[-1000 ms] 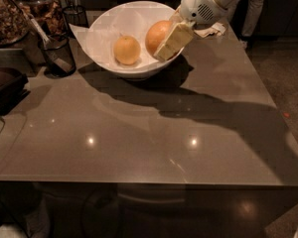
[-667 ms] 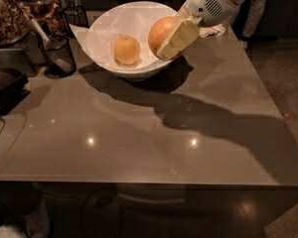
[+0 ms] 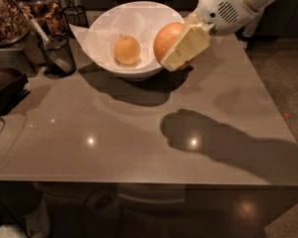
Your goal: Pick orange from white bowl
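Grey-brown bench (image 3: 139,148) nearest, glossy, dotted with light glints and crossed by a broad arm shadow. Dark tray (image 3: 5,86) at its left edge.

Farther back, at the right-hand side of the white bowl (image 3: 104,38): orange (image 3: 165,37), gripped and held at about rim height. Seems to be off the bowl's floor. Cannot tell whether fully clear of the rim or just grazing it.

Judged well along: grasp made, fruit raised. Left to do: carrying it up and away until plainly outside the bowl.

Tool (image 3: 178,51) clamped on the orange, spread only as wide as the fruit. One cream finger (image 3: 187,44) pressed flat across the near right side, its partner hidden behind the fruit. Touching nothing else that shows, though close to the bowl's rim.

Inside the bowl, toward the left: paler yellow-tan fruit (image 3: 126,50), lying apart from the orange and not involved.

Farthest back on the left: black mesh cup (image 3: 57,53) just beside the bowl, then a jar of brown dried stuff (image 3: 10,14) behind it.
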Available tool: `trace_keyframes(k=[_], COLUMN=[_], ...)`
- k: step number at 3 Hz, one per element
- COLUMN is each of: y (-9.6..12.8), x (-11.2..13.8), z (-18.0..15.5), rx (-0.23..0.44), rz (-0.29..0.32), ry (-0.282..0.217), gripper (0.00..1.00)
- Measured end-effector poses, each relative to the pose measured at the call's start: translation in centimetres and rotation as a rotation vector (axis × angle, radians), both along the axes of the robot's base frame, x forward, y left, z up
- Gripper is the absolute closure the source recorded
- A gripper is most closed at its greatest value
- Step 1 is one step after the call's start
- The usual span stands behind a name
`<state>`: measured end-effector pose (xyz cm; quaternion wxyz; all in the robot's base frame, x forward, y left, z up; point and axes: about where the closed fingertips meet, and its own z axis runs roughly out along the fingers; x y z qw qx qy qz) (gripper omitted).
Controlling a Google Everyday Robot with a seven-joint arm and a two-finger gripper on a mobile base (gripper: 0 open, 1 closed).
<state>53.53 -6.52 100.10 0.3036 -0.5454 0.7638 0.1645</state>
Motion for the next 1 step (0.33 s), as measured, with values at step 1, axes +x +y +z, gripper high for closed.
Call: trace_keyframes(k=[1], y=[-0.01], x=[-0.13], z=[-0.06], rx=[-0.002], rz=[0.0], ry=[0.002], gripper=[1.0])
